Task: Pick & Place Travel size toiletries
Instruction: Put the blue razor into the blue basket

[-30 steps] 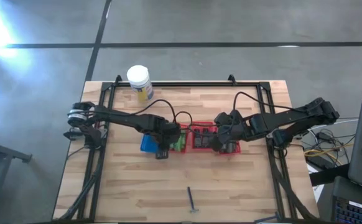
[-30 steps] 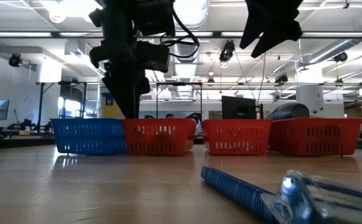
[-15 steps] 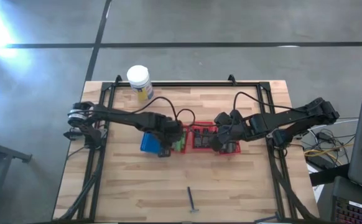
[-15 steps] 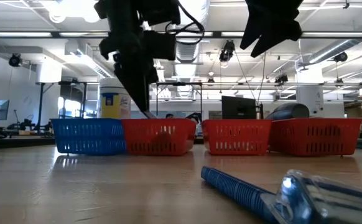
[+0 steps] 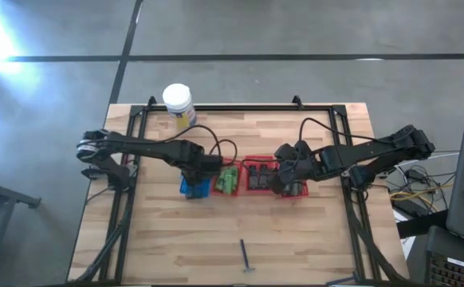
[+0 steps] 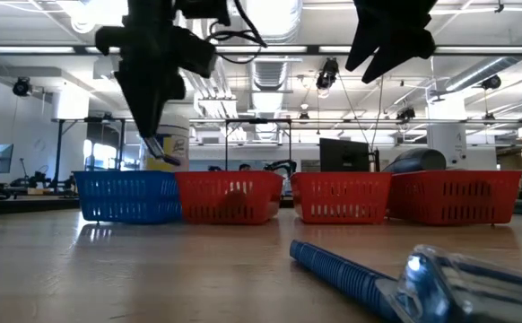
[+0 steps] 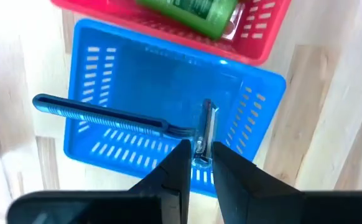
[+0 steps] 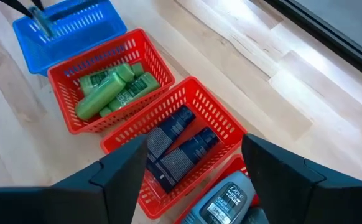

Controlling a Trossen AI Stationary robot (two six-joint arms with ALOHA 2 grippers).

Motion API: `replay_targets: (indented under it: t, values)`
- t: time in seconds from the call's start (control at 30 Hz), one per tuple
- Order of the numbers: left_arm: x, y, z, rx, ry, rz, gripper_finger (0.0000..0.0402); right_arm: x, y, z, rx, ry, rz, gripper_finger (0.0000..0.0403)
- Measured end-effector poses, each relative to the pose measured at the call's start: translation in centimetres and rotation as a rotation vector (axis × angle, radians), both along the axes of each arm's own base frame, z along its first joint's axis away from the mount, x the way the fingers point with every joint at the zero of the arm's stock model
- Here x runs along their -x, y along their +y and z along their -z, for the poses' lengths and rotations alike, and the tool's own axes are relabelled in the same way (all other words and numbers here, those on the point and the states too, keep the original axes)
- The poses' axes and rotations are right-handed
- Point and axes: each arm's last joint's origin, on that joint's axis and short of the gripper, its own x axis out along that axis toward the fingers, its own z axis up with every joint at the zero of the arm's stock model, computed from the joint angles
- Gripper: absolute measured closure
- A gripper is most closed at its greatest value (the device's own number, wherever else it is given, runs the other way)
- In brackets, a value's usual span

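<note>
Razor: a blue-handled razor (image 7: 106, 118) hangs by its head from my left fingers (image 7: 196, 165), which are pinched together on it, right over the blue basket (image 7: 255, 99).
Razor axis: its handle runs level, away from my fingertips and along the basket's length, the tail end near the far wall.
Green bottles: lying on their sides in the red basket (image 8: 75, 121) just beside the blue one; the bottles (image 8: 109, 90) slant corner to corner.
Dark tubes: two (image 8: 175, 149) lie side by side in the next red basket, long axes along its length.
Right fingers: my right fingers (image 8: 190, 171) hover spread apart above the red baskets, holding nothing.
Spare razor: another one (image 5: 246, 257) lies alone on the counter (image 5: 312, 239) near its front edge.
Open room: bare wood all round the basket row; white jar (image 5: 178, 104) at the far edge.
</note>
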Motion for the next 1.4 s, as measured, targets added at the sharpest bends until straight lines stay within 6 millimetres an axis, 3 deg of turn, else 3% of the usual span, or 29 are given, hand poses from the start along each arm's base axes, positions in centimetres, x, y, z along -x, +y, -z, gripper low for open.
replay_targets:
  t: [0.13, 0.5, 0.67, 0.97, 1.07, 1.17, 1.3, 1.4]
  values:
    - [1.2, 0.0, 0.2, -0.004, -0.003, -0.004, 0.0342, 0.0, 0.0, 0.0, 0.013, -0.001, 0.007, 0.0134]
    - [1.8, 0.1, 4.5, 0.008, 0.006, -0.040, 0.0326, 0.0, -0.2, 0.0, 0.015, -0.007, 0.013, 0.0119]
    - [1.9, -0.2, 4.5, 0.036, 0.011, -0.062, 0.0268, -0.1, -0.1, 0.0, 0.010, -0.011, 0.015, 0.0113]
    - [1.2, -0.5, 2.5, 0.037, -0.023, -0.003, 0.0146, -0.1, -0.1, 0.0, 0.006, -0.016, 0.013, 0.0118]
    - [1.1, -1.3, 0.9, 0.025, -0.085, 0.105, 0.0133, -0.1, -0.1, 0.0, -0.011, -0.011, 0.000, 0.0125]
    - [1.0, -2.7, -0.5, -0.003, -0.185, 0.325, 0.0133, -0.1, 0.0, 0.1, -0.040, -0.003, -0.023, 0.0130]
    - [0.5, -4.8, -1.0, -0.064, -0.298, 0.668, 0.0137, -0.1, 0.1, 0.1, -0.052, -0.001, -0.031, 0.0136]
    - [-0.7, -6.1, -0.6, -0.094, -0.381, 0.832, 0.0138, -0.1, 0.1, 0.0, -0.058, -0.006, -0.024, 0.0138]
